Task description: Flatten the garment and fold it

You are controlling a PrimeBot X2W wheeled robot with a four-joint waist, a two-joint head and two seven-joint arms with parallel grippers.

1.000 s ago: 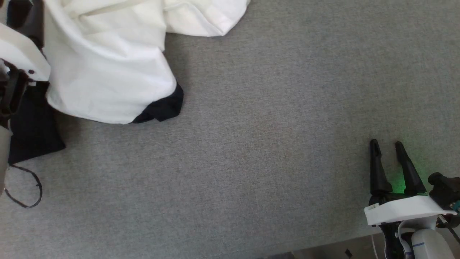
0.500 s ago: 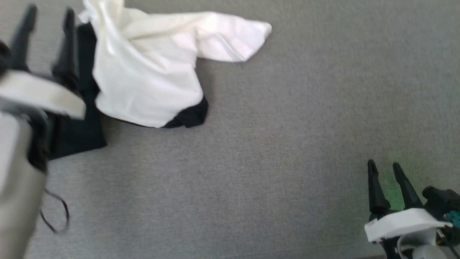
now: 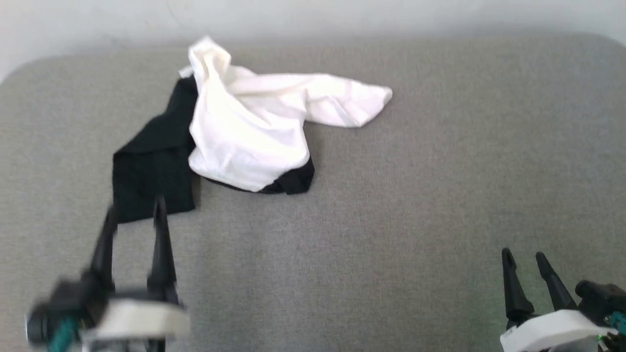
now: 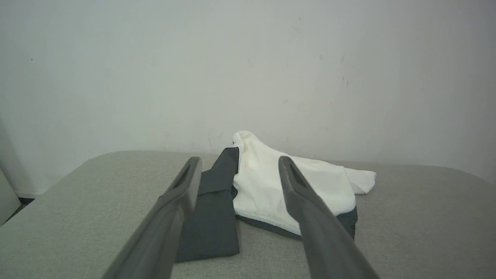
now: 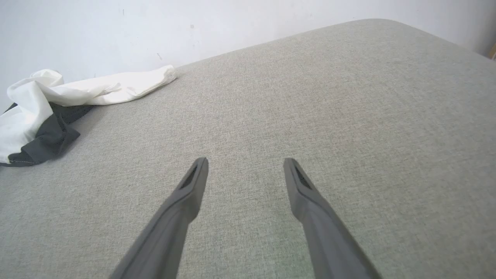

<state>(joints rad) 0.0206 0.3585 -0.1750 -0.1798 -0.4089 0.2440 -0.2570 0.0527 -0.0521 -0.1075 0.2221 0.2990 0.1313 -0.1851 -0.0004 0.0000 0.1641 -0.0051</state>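
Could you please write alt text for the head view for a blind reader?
A crumpled white garment with black sleeves lies upper left on a grey surface. The left gripper and right gripper are open at the bottom corners, empty.

Item: one flat grey woven-fabric surface [image 3: 391, 220] with rounded far corners, its far edge against a pale wall [image 3: 342, 14]. Lying directly on it: one crumpled thin white shirt with black sleeves [image 3: 244, 132], heaped ahead of the left gripper [image 3: 135, 208], one black sleeve laid flat toward that gripper and ending just beyond its fingertips. From the right gripper [image 3: 523, 254] the shirt lies well apart, far ahead and to its left.
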